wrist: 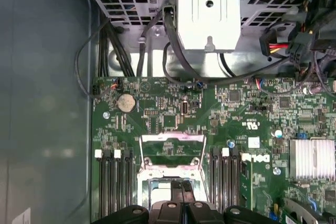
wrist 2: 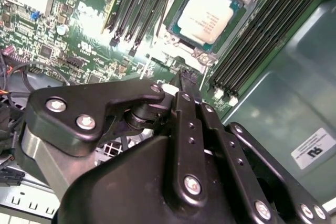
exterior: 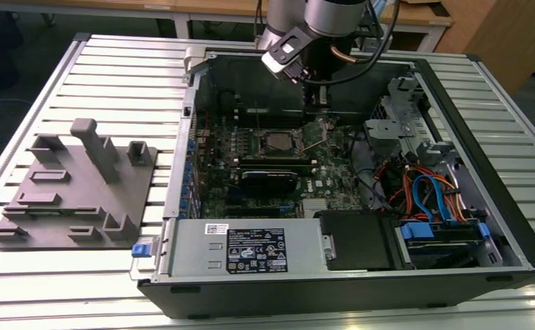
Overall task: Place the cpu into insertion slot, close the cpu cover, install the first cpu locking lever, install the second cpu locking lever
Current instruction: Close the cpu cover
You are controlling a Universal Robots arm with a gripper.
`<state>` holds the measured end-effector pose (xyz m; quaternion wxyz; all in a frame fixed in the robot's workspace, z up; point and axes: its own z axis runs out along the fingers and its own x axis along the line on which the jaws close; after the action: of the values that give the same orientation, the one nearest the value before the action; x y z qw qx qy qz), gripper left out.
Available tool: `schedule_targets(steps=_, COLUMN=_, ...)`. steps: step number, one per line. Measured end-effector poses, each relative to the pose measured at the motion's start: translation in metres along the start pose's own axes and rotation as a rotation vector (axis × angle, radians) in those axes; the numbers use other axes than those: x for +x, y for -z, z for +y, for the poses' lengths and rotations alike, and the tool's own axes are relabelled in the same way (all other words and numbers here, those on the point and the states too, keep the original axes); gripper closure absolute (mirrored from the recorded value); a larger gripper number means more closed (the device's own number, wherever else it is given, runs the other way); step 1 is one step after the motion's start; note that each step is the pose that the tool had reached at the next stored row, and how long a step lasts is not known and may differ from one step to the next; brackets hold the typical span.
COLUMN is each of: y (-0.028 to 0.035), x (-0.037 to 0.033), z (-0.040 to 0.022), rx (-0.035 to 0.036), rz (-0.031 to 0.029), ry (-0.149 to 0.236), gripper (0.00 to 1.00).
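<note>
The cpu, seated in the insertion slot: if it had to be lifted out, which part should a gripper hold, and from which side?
Probably two opposite edges of the cpu, from straight above. It lies flat, face up, in the insertion slot; its metal rim and the memory slots alongside seem to block a sideways approach.

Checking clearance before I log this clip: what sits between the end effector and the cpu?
In the second wrist view, only the silvery metal frame bordering the cpu and a sliver of green motherboard lie before the end effector.
</note>
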<state>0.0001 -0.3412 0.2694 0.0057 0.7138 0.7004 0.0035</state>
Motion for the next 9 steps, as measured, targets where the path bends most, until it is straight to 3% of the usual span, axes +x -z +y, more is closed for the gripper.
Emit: schedule_targets(steps=9, y=-0.0097, x=0.0003, z=0.0138, rx=0.0001, rz=-0.0001, ry=0.009, gripper=0.89)
